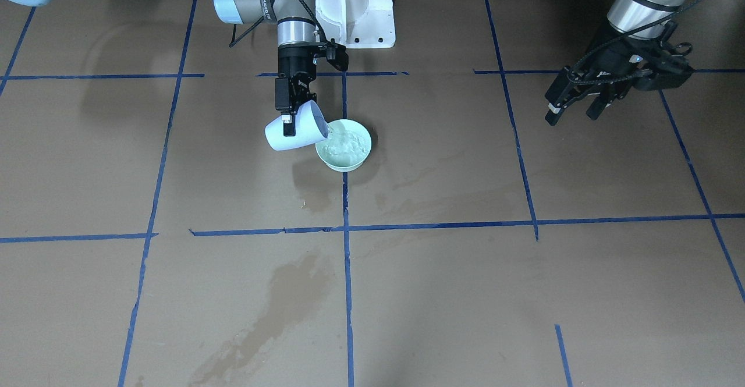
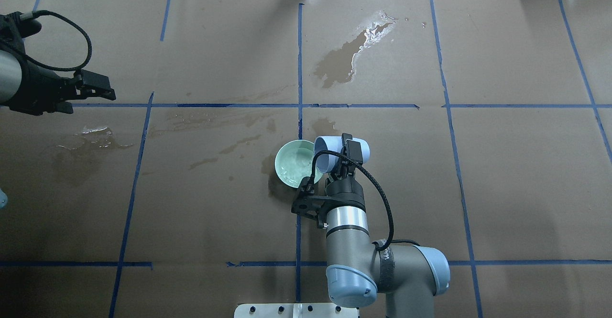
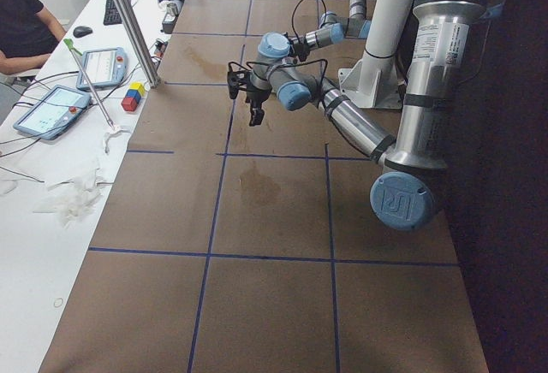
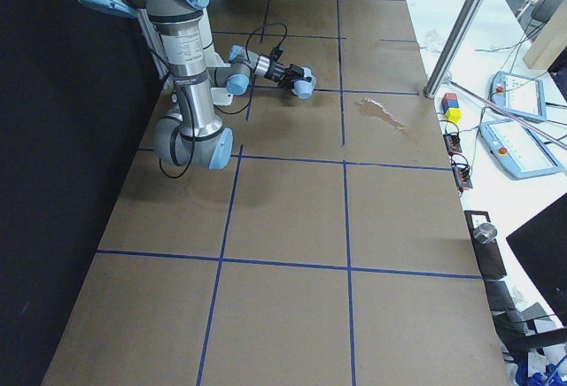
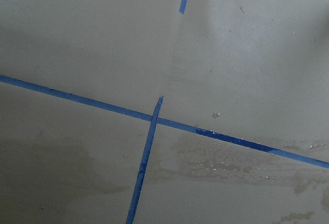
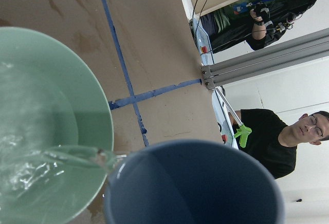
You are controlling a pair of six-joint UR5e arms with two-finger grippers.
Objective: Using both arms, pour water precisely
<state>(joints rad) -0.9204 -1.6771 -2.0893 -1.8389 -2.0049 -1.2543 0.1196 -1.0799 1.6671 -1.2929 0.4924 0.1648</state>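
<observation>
My right gripper [image 1: 289, 120] is shut on a pale blue cup [image 1: 276, 137], held tipped on its side with its mouth over the rim of a mint-green bowl [image 1: 343, 166]. Water [image 6: 72, 154] runs in a thin clear stream from the cup's lip [image 6: 195, 183] into the bowl [image 6: 67, 90]. Rippling water [image 1: 347, 144] lies inside. From overhead, the cup [image 2: 330, 151] sits just right of the bowl [image 2: 283, 162]. My left gripper [image 1: 573, 106] hangs open and empty far off over bare paper. It also shows at the overhead view's left edge [image 2: 93, 88].
Brown paper with a blue tape grid covers the table. Wet patches lie near the far edge [image 2: 354, 52], left of the bowl [image 2: 95, 138] and near the operators' side [image 1: 279, 305]. The white pedestal [image 1: 364, 9] stands behind the bowl. People and tablets [image 3: 53, 109] are beside the table.
</observation>
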